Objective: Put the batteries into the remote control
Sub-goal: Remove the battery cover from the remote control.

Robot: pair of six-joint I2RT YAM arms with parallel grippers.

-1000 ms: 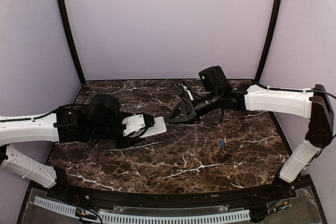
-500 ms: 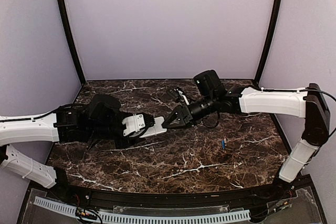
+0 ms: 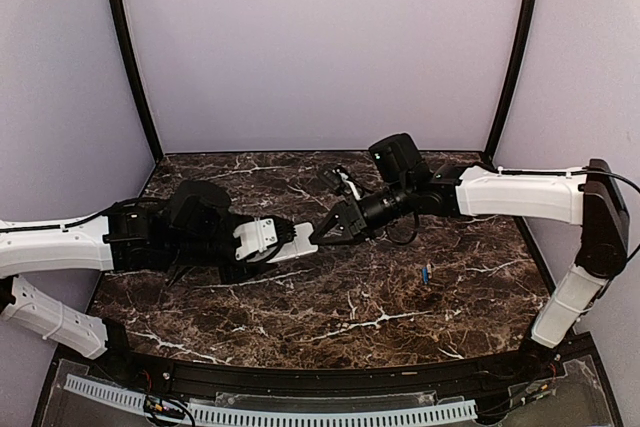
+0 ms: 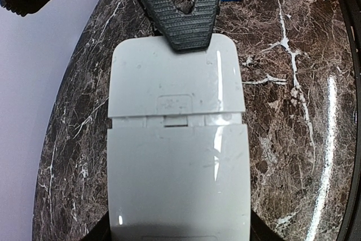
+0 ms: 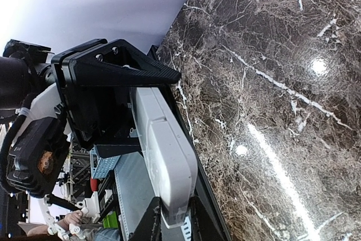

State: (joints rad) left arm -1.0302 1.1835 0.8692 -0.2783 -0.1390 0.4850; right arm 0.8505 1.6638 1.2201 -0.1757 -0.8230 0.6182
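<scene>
In the middle of the table (image 3: 330, 317), a little to the left, I see the left gripper (image 3: 280, 243) grasping the remote control (image 3: 303, 241). It holds the remote above the dark marble surface, and the free end points to the right. In the left wrist view a dark finger sits on each long side of the white body, so this grasp is firm. The remote shows me its plain white back. A seam crosses the back, and beyond the seam is a lid piece (image 4: 176, 77) with a small shallow recess.

The right gripper (image 3: 318, 236) reaches in from the right and meets the free end of the remote. Its ribbed black fingers (image 4: 166, 18) are drawn close together into a narrow V. Their tips lie against the end edge of the lid piece. I cannot tell whether they pinch this end or only press on it. In the right wrist view the end of the remote appears between the two fingers.

Two batteries lie side by side on the table. They are small and blue, with lighter tips. They are well to the right of both grippers and nearer to me than the right arm.
</scene>
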